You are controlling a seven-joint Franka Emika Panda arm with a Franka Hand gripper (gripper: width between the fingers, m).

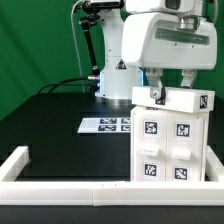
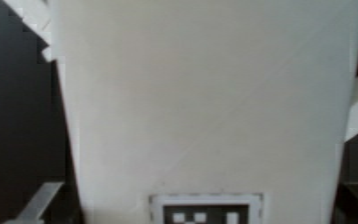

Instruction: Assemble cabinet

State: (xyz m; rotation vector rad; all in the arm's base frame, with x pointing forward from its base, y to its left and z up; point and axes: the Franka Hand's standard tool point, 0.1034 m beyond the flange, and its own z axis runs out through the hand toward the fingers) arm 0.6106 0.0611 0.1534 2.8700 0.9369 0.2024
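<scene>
The white cabinet (image 1: 170, 140) stands upright at the exterior view's right, near the front border, with several black-and-white tags on its near face and two on the separate block on top of it. My gripper (image 1: 168, 90) reaches down from above, and its fingers straddle the block on top of the cabinet. In the wrist view the block's white top face (image 2: 202, 100) fills the space between the fingers (image 2: 39, 203), with one tag (image 2: 208, 212) at its edge. The jaws stand against its two sides, shut on it.
The marker board (image 1: 105, 124) lies flat on the black table, to the exterior view's left of the cabinet. A low white border frame (image 1: 60, 185) runs along the front and left. The arm's base (image 1: 115, 70) stands behind.
</scene>
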